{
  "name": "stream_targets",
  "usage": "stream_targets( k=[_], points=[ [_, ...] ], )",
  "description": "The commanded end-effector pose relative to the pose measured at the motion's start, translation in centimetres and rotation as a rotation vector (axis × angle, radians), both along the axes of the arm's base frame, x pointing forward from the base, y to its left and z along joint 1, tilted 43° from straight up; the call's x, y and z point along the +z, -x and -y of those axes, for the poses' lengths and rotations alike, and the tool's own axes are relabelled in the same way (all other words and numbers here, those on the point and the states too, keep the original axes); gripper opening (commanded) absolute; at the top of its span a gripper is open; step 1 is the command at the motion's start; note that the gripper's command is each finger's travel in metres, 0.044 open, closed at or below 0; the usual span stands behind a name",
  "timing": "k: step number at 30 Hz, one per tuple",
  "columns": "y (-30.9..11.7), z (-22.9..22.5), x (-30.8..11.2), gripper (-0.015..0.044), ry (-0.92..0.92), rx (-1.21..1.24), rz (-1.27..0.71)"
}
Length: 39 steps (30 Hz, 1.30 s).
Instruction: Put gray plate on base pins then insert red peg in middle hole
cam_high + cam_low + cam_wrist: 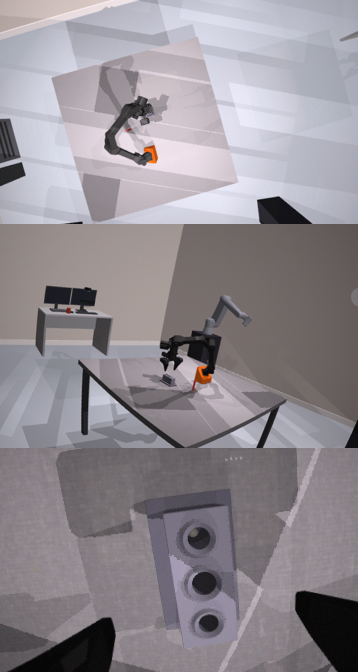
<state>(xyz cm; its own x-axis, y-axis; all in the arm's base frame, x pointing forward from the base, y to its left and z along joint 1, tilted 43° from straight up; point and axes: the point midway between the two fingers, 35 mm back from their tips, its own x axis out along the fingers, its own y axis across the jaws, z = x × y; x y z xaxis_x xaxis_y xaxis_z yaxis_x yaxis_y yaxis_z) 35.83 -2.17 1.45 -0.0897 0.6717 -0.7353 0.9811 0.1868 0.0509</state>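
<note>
The gray plate point(168, 379) point(225, 558), a thick block with three holes, sits on the thin base point(171, 385) point(162, 563) and looks roughly level in the exterior view. In the wrist view a pale pin tip shows off-centre in its top hole; the middle and lower holes look dark. I cannot tell whether the plate is fully seated. My gripper point(171, 369) point(205, 614) is open and empty, above the plate, with the fingers wide to either side in the wrist view. The red peg point(128, 129) point(194, 385) stands roughly upright on the table, apart from the plate.
The orange mount point(153, 154) point(203, 375) of my arm stands on the table point(188, 165) point(206, 415), near the peg. My arm arches from it over the table. Moving shadows cross the table top. A desk with two monitors and a gray robot arm point(218, 312) stand in the background.
</note>
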Motion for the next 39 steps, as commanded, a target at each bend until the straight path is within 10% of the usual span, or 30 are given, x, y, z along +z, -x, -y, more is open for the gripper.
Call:
stream_targets(
  k=[1,22,39],
  points=[
    [-0.2,2.6,2.8,0.044,0.003,0.002,0.006],
    [11.6,-8.0,13.6,0.044,-0.041,0.296,0.265],
    [12.7,-11.3,11.0,0.044,-0.045,0.309,0.279]
  ],
)
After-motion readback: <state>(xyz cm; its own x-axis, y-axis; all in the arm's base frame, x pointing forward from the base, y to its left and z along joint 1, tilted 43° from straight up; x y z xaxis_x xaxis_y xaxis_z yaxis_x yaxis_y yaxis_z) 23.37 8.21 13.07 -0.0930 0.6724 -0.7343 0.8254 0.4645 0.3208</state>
